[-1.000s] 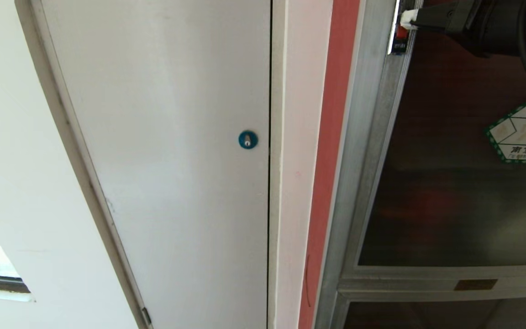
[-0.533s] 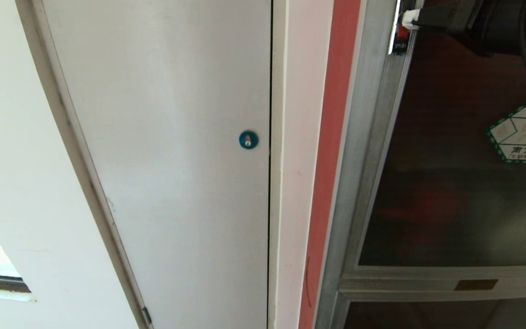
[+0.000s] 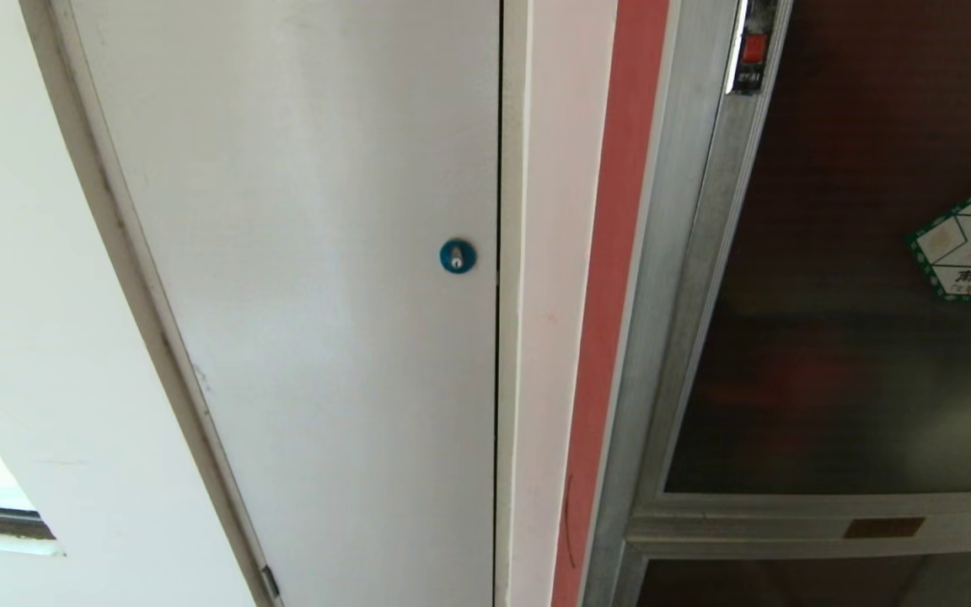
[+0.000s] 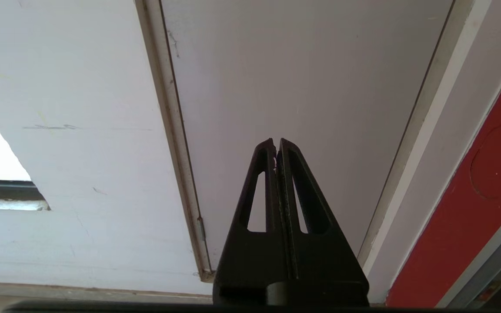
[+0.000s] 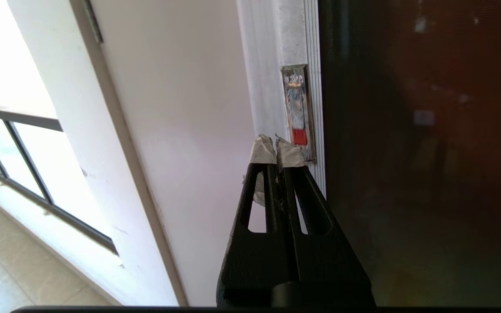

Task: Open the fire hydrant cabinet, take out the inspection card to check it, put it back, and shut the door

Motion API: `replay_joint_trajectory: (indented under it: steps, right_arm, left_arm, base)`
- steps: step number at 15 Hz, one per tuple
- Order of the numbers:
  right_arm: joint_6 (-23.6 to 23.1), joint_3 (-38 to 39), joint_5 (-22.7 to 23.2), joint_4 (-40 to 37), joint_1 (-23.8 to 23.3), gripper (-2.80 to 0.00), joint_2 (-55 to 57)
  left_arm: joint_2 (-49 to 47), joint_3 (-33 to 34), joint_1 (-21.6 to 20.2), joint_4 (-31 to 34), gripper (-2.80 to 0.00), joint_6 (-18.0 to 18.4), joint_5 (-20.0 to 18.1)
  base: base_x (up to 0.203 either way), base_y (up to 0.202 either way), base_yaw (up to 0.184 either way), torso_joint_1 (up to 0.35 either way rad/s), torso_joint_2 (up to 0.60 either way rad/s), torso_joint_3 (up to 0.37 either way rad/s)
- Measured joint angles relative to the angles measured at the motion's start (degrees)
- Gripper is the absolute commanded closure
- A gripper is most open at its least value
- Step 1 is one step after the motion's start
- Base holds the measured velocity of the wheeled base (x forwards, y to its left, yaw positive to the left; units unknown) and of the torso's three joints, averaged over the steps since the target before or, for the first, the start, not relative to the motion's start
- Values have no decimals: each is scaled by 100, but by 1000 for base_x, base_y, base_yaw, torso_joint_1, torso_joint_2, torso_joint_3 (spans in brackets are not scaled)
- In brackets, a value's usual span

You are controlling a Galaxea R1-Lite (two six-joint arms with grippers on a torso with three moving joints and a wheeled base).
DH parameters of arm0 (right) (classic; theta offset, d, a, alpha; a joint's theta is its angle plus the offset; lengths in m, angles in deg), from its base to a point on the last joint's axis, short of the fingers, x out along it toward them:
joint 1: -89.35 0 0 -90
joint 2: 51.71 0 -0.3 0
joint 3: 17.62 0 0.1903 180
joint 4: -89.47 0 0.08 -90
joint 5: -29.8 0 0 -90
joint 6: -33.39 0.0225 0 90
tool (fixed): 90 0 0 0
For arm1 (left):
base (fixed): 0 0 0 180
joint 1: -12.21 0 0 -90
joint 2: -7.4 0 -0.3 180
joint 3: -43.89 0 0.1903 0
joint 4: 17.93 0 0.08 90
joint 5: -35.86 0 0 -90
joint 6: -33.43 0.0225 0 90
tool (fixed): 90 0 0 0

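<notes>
Right gripper (image 5: pixel 275 148), fingers pressed together, sits just at 9 o'clock of the red latch (image 5: pixel 300 136) on the slightly open door (image 5: pixel 407 152); left gripper (image 4: pixel 276 145) likewise pressed together.

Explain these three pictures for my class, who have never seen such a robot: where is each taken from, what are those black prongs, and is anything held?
The robot has two arms ending in grippers, and three cameras. The head view looks at a wall: a plain white door with a blue round lock, and beside it the fire hydrant cabinet with its dark glass door, a hexagonal sticker and a small red latch. The black prongs are gripper fingers, filmed from each wrist. The left gripper is shut, empty, facing the white door. The right gripper, tips taped, is shut, empty, just beside the latch. Whether it touches is unclear.
</notes>
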Motion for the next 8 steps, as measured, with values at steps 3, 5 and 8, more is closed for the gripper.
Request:
replay_joint_trajectory:
  steps: [3,5,8]
  right_arm:
    - [-185,1016,-78,9,-214,0,-1091]
    - [-450,1888,-152,3,-628,0,-1938]
    - [-905,2941,-480,-3,-1221,0,-3222]
  left_arm:
    - [0,0,0,0,0,1,-2]
    - [0,0,0,0,0,-2,-2]
    - [0,0,0,0,0,0,-4]
  base:
    - [0,0,0,0,0,0]
    - [0,0,0,0,0,0]
    - [0,0,0,0,0,0]
